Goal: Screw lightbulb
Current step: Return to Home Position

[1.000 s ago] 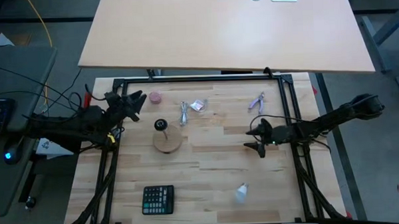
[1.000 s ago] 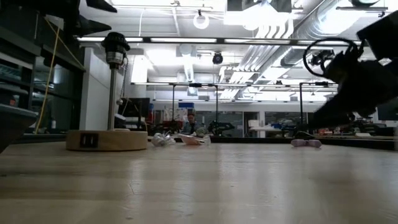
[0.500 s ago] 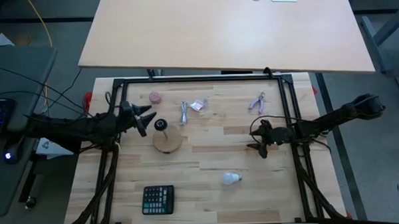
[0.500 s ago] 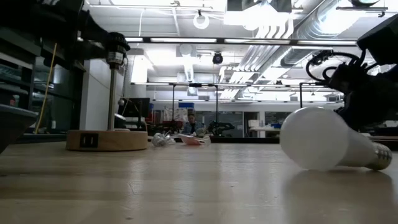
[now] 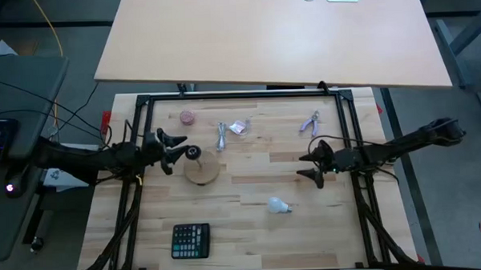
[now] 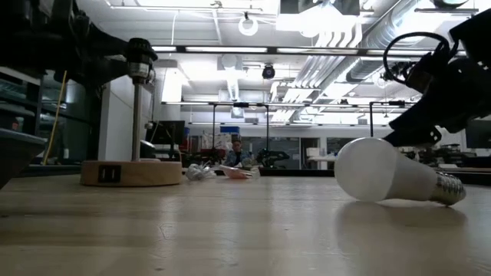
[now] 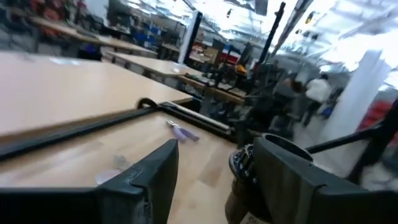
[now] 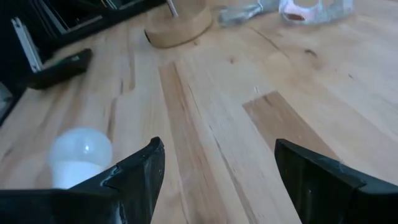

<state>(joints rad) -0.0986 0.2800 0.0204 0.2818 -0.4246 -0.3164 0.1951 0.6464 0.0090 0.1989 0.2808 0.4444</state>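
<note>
The white lightbulb [image 5: 278, 205] lies on its side on the table, its metal base pointing toward the table's right edge. It also shows in the low view [image 6: 383, 179] and the right wrist view [image 8: 78, 155]. The wooden disc [image 5: 202, 171] carries a black socket [image 5: 193, 151] on a post. My left gripper [image 5: 179, 148] is open just left of the socket, which shows partly behind its right finger in the left wrist view [image 7: 244, 167]. My right gripper [image 5: 308, 165] is open above the table, beyond the bulb and to its right.
A black calculator [image 5: 190, 240] lies at the near left. A pink round thing [image 5: 187, 118], a metal piece [image 5: 221, 137], a clear wrapper [image 5: 239, 128] and a purple tool [image 5: 310, 123] lie along the far side. A black frame [image 5: 239, 95] borders the table.
The lightbulb has rolled along the table from near the front edge toward the far edge and turned, its base now pointing right. My left gripper has moved toward the table's right and near side, up to the socket, staying open.
</note>
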